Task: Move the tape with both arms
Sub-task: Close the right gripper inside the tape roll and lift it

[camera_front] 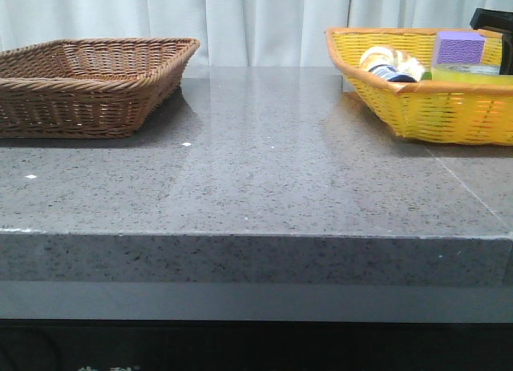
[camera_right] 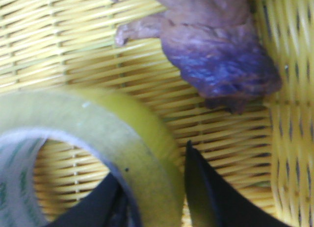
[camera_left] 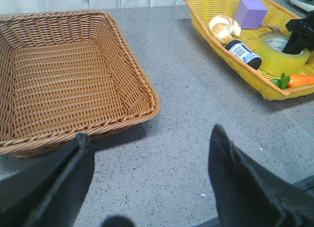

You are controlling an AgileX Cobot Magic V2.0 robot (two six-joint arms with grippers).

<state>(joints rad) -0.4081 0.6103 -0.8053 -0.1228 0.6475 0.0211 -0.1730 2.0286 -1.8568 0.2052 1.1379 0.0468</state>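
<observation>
Right hand (camera_right: 152, 197) straddles the tape (camera_right: 98, 138) wall, fingers parted, ungripped: close squarely, then lift toward 9 o'clock; left hand (camera_left: 147, 183) waits open, empty.

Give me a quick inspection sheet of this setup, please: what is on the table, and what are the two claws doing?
Surface: grey speckled stone table.
Job's things: yellow tape roll lies flat in the yellow wicker basket; brown wicker basket holds nothing seen.
Clutter: purple block, bread roll, small dark bottle, carrot, a purplish object, all in the yellow basket.
Grippers: left gripper open above the table, empty; right gripper straddles the tape's wall, one finger inside the ring, one outside.
Cables: nothing seen.
Surroundings: white curtain behind.
</observation>
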